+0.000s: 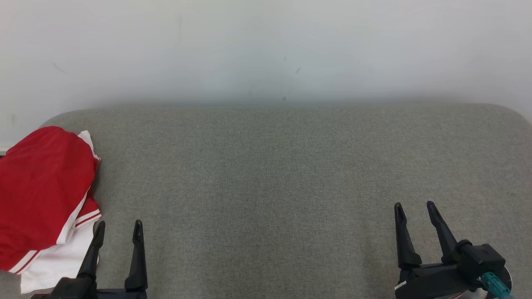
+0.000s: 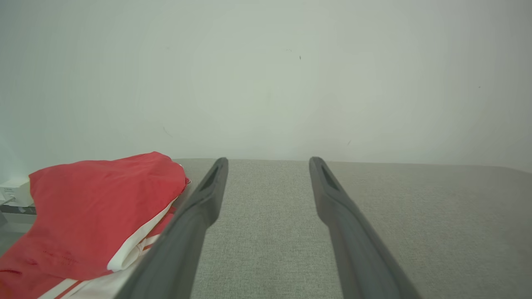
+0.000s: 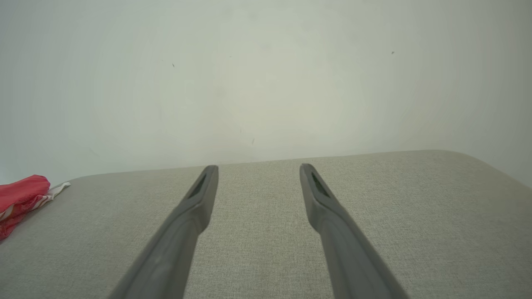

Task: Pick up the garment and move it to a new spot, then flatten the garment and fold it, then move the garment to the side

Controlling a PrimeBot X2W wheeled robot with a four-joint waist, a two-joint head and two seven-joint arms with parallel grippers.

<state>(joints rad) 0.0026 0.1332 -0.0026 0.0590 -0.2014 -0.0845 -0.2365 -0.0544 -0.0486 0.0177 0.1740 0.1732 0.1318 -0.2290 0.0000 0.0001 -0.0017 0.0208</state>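
Two grippers up, both with jaws spread wide and holding nothing. The left gripper [image 1: 119, 226] sits at 7 o'clock in the head view and the right gripper [image 1: 414, 205] at 4 o'clock, well apart. The garment [image 1: 41, 191], red with white trim, lies bunched at 9 o'clock on the grey pad [image 1: 266, 166], hard against its left edge and seemingly spilling past it. The left gripper's outer finger is just beside the white hem; I can't tell whether it touches.

Now the dangers. Pinch only the top red layer and the bundle likely peels open, leaving the white part behind. Push sideways toward 9 o'clock and the heap could slide off the edge. The right gripper has a long reach across, so a late second grip may let the cloth sag and twist.
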